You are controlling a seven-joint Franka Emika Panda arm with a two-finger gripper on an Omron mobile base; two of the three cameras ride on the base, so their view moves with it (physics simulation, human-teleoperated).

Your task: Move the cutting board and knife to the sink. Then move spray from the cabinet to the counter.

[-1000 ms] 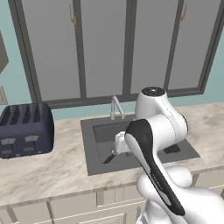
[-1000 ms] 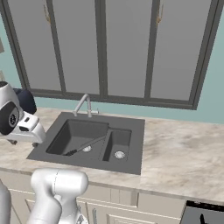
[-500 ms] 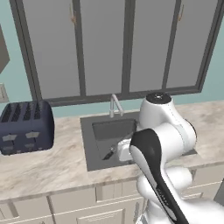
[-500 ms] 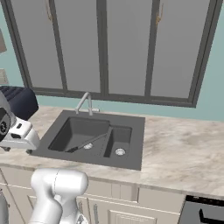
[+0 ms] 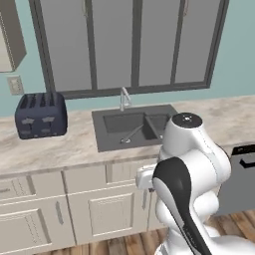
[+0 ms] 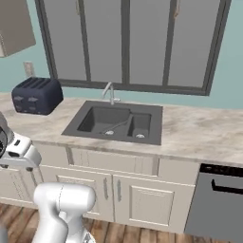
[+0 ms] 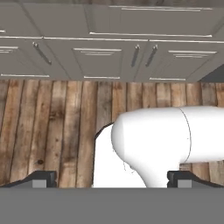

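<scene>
- Knife point(image 5: 130, 135) lying in the large basin of the sink point(image 5: 112, 142), set into the countertop point(image 5: 74, 149).
- Toaster point(image 5: 41, 115) standing left, well apart.
- Pincer point(image 7: 112, 178) spread wide, empty, aimed at wooden floor point(image 7: 52, 122) before panelled cabinets point(image 7: 100, 61).

The beige marble-patterned stone countertop point(image 5: 60, 149) looks smooth and faintly polished, with grey-brown veining. At the frame's centre, the dark grey double-basin sink point(image 6: 153, 123) has a matt finish, and its slim faucet point(image 6: 109, 91) is shiny silver metal. At left, the dark blue toaster point(image 5: 41, 115) looks smooth. The brown plank floor point(image 7: 52, 113) is knotty, grained wood. The beige panelled cabinet doors point(image 7: 97, 61) are matt, with grey metal handles point(image 7: 136, 55).
</scene>
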